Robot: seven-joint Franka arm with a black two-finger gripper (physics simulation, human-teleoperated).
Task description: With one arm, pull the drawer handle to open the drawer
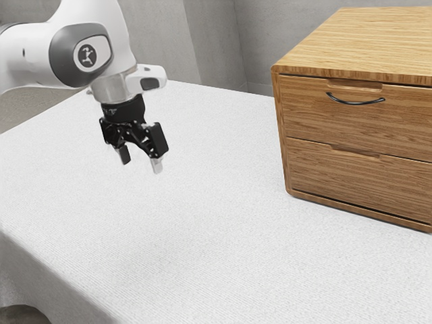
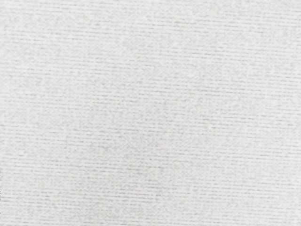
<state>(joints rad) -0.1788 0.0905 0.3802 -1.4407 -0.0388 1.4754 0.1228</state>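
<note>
Tool poised above the surface, its 2 fingers apart and pointing down, nothing between them. Drawer handle well apart from the tool, toward the exterior view's right and slightly higher, on the upper drawer of a 2-drawer wooden cabinet by the surface's far edge. Handle: thin dark bar, long axis level along the drawer front, middle bowed downward. Both fronts sit flush. Wrist view: white woven surface beneath the hand
</note>
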